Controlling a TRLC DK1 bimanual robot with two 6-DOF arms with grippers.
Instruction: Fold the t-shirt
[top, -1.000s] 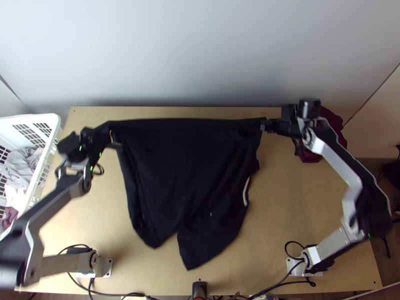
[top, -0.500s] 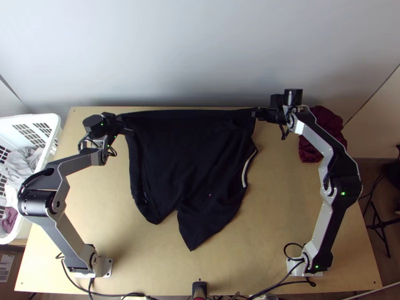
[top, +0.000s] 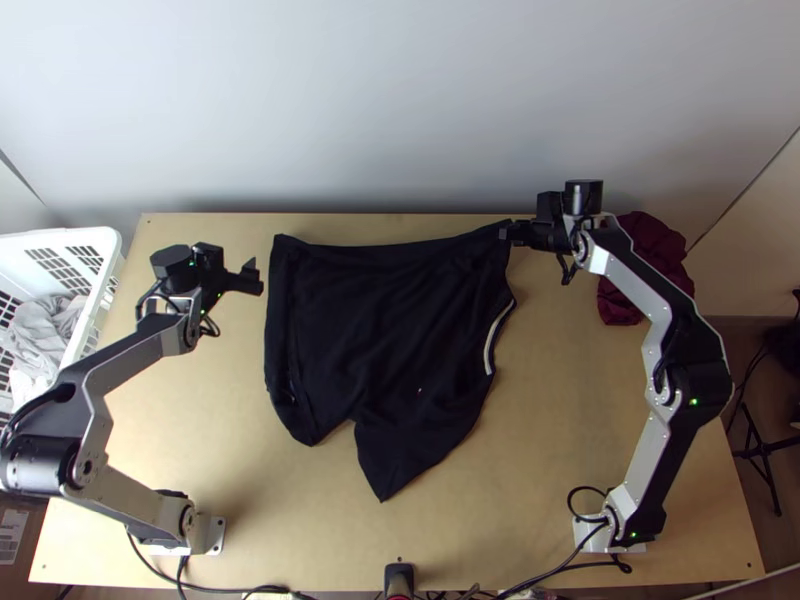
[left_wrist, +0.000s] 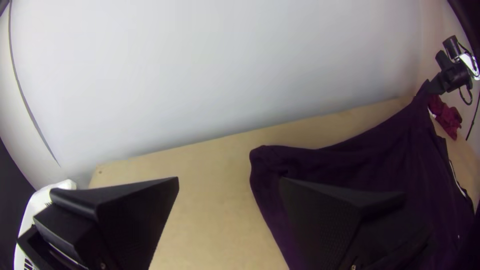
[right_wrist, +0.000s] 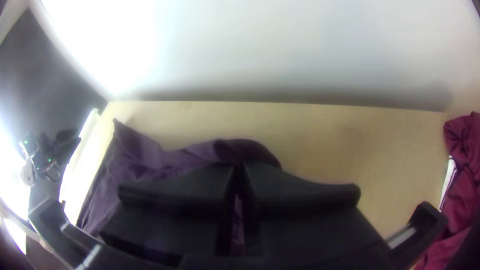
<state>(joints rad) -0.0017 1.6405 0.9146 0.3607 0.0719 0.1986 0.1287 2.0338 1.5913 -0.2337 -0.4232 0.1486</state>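
Black shirt (top: 380, 330) is on the table (top: 560, 430), spread w/ some wrinkles. R claw (top: 507, 234) is closed on its far R corner. L claw (top: 256, 278) is wide open nr the far L corner, not touching. Red cloth (top: 645, 265) is nr R claw; white basket (top: 112, 245) is at table's L side.

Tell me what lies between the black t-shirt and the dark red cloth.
In the top view, the right gripper, shut on the t-shirt's far right corner, lies between them; the rest is bare table.
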